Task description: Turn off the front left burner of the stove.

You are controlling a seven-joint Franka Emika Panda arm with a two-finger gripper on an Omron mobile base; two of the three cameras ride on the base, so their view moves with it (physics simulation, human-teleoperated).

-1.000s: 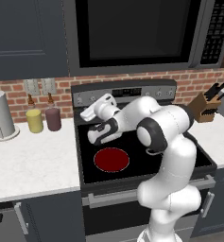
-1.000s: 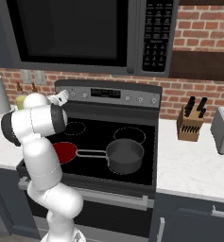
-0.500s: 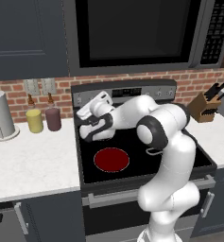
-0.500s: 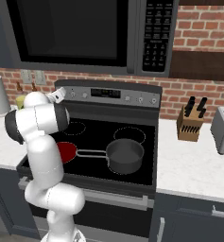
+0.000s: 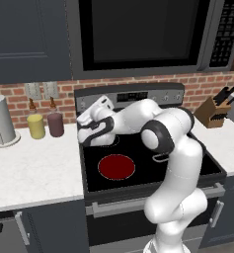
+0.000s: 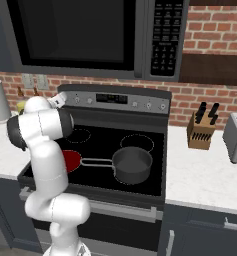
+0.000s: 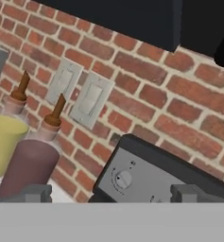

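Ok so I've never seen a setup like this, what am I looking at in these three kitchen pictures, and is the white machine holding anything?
It is a white robot arm in a computer-drawn kitchen. Two pictures come from cameras behind it, one to its left, one to its right. The third comes from a camera on its hand, looking along the claw, whose two dark tips stand wide apart, holding nothing. It faces a knob at the left end of the stove back panel, beside two bottles on the counter. On the black cooktop, the front left burner glows red, and a dark saucepan sits to its right.
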